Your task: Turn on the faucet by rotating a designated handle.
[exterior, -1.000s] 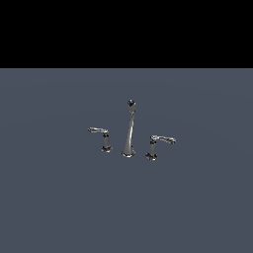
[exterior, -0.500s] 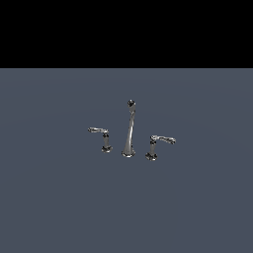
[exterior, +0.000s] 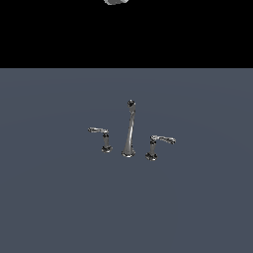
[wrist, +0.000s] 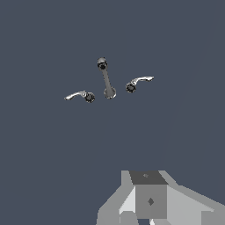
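Pincer (wrist: 149, 206) hangs well above handle (exterior: 157, 144).

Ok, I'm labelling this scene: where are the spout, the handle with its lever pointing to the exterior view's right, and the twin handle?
spout (exterior: 129, 129): exterior view, mid-shaft.
handle (exterior: 153, 147): exterior view, on its short post.
twin handle (exterior: 105, 140): exterior view, on its post, lever pointing to that view's left.

End effector (exterior: 116, 1) cut off by the exterior view's upper edge well above the faucet (exterior: 129, 129), only a grey sliver seen, jaw state not determinable, fingertips cropped in wrist view, handle (exterior: 157, 146) detail too small to be resolved
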Controlling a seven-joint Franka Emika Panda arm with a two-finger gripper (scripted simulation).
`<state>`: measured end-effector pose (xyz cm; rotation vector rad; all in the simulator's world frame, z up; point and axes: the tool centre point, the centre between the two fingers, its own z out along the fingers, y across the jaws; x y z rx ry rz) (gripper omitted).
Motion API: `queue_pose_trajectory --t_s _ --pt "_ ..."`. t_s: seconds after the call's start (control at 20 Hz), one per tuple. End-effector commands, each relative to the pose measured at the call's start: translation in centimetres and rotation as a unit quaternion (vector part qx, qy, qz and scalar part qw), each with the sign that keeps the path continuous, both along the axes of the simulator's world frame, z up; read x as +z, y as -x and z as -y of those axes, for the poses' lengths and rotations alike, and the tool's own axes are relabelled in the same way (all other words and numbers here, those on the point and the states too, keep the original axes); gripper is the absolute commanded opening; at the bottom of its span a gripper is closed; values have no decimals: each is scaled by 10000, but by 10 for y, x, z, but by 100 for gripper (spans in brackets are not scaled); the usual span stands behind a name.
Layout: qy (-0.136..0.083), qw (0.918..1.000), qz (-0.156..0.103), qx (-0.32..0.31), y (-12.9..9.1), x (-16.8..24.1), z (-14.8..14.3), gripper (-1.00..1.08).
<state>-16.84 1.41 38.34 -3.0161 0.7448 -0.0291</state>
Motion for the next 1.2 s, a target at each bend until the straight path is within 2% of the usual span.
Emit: queue_pose_trajectory --t_s 0.0,0.25,0.55,0.85,1.15 --pt "-3 9994 -8 -357 -12 -16 1 -100" --pt "-5 9945 -29 -1050 -34 -47 7 -100" --pt "-7 9825 -54 -1863 -60 -83 18 -100" --pt "-7 9642 -79 -2651 -83 -119 32 -100" --pt "-3 9399 -103 -3414 -103 -155 51 -100"
